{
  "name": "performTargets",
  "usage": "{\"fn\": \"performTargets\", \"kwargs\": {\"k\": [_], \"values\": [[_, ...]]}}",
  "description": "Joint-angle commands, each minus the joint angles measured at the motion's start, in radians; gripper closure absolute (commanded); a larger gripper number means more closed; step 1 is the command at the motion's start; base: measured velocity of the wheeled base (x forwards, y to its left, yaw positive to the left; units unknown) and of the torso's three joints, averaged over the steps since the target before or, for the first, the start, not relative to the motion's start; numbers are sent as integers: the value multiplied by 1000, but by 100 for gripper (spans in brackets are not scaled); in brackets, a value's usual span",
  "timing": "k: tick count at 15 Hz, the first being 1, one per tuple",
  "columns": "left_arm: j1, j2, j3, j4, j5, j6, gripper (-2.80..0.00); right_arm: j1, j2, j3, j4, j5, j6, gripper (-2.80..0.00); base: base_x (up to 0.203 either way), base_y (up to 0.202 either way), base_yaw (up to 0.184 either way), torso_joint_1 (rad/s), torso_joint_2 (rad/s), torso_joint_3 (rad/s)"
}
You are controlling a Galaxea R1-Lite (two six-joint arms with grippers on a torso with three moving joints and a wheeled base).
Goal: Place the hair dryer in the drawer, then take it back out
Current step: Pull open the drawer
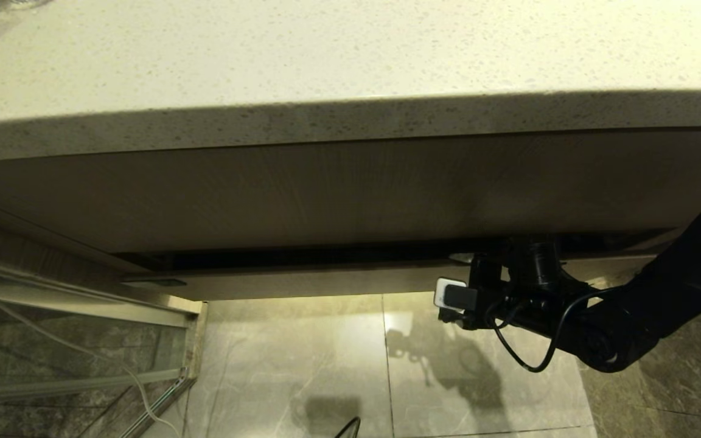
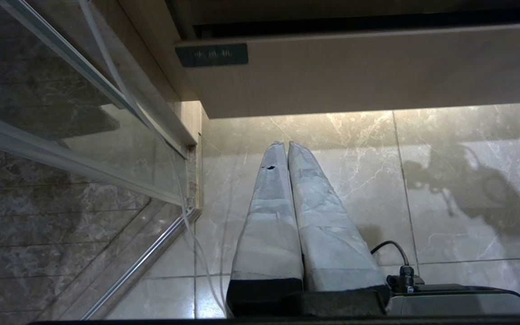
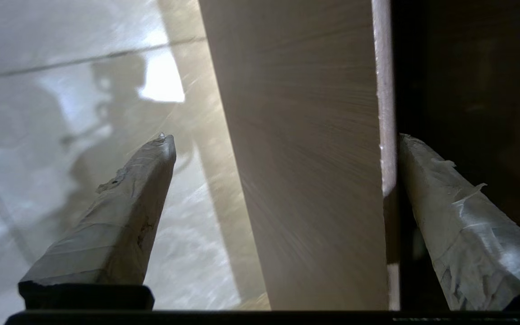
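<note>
The drawer shows only as its narrow beige wood-grain front, under a dark gap below the taller panel. My right gripper reaches in from the right and stands open astride that front. In the right wrist view the drawer front fills the space between the right gripper's taped fingers, one finger on the floor side and the other back in the dark gap. They are not closed on it. My left gripper hangs shut and empty over the floor. The hair dryer is out of view.
A speckled stone countertop overhangs the taller wood-grain panel. A glass partition with a metal frame stands at the left, with a thin white cable trailing beside it. Glossy floor tiles lie below. The drawer front carries a dark label.
</note>
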Motion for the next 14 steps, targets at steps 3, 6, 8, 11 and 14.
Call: {"fn": "performTargets", "kwargs": {"k": [3,6,8,11,14], "values": [[0,0,0,0,0,-1,0,3,-10,-4,11,2,-10,-280,0,0,0,0,0,0],[0,0,0,0,0,-1,0,2,-30,-23,84,4,-17,-280,0,0,0,0,0,0],[0,0,0,0,0,-1,0,-2,-54,-11,116,1,-30,-280,0,0,0,0,0,0],[0,0,0,0,0,-1,0,-9,-87,-7,174,-25,-64,-280,0,0,0,0,0,0],[0,0,0,0,0,0,0,-9,-141,7,240,-64,-76,-280,0,0,0,0,0,0]]}}
